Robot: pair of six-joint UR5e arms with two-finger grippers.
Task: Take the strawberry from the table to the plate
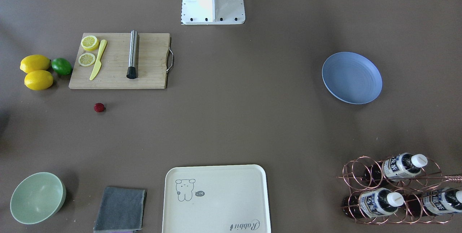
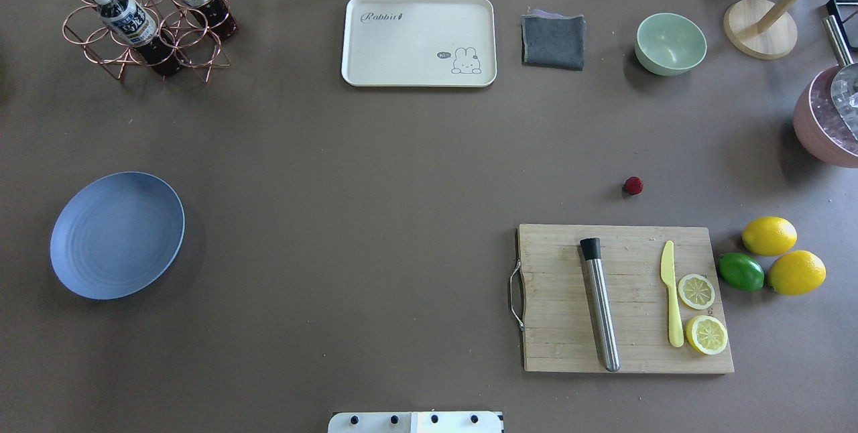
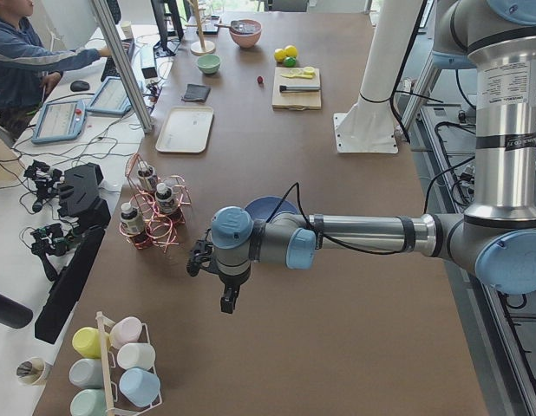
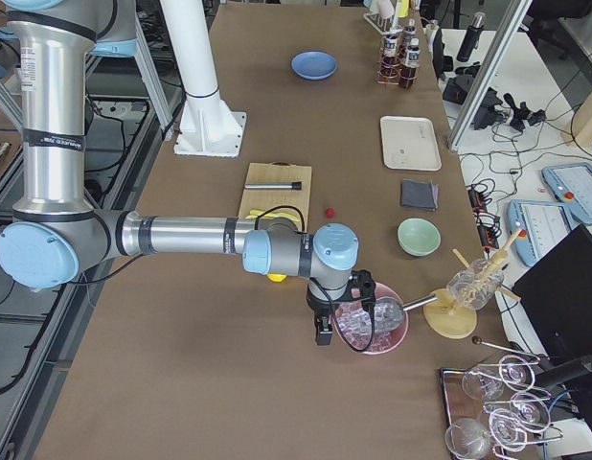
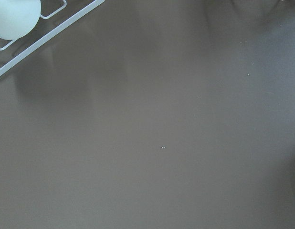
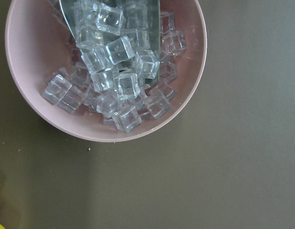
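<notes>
Strawberry (image 2: 633,185) lies loose on the table (image 2: 402,171), just beyond the cutting board (image 2: 623,299) on the operators' side, well apart from the blue plate (image 2: 117,235), which is bare. Overhead and front views show no arms, only the side views do. Left gripper (image 3: 226,302) points down off a level, outstretched forearm near the bottle rack (image 3: 151,212). Right gripper (image 4: 323,333) is posed likewise beside the pink bowl (image 6: 30,71), and only its wrist view shows the ice cubes (image 6: 119,71) clearly. Jaws: can't tell for either. Tray (image 2: 419,41) reads "Rabbit" with a bunny drawing, bottle labels unreadable
</notes>
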